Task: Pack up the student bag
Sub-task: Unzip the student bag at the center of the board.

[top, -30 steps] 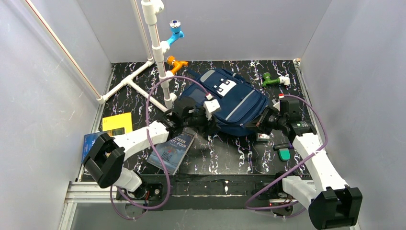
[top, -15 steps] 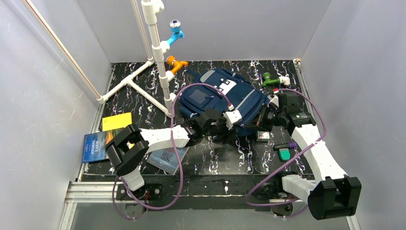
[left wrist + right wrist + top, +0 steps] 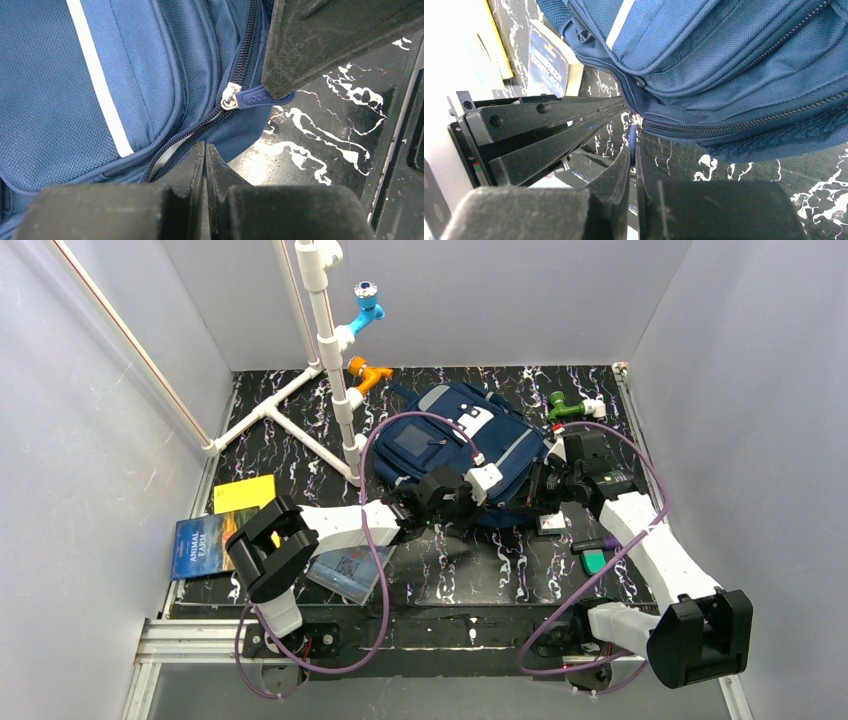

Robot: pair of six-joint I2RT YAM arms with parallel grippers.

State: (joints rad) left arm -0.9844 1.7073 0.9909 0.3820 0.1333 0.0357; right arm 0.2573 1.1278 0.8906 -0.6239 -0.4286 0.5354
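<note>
Right gripper [image 3: 631, 146] is clamped on the blue zip pull [image 3: 255, 96], stamped "GOOD", at the near edge of the student bag [image 3: 420, 443] lying mid-table. The zip runs left to right along that edge. Left gripper [image 3: 205, 147], jaws pressed together, sits just beside the pull. A book [image 3: 200, 545] reads "ANIMAL FARM".

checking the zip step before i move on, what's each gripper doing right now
Left gripper: fingers closed at the student bag zip; whether they pinch fabric cannot be told.
Right gripper: closed on the blue zipper pull.
</note>
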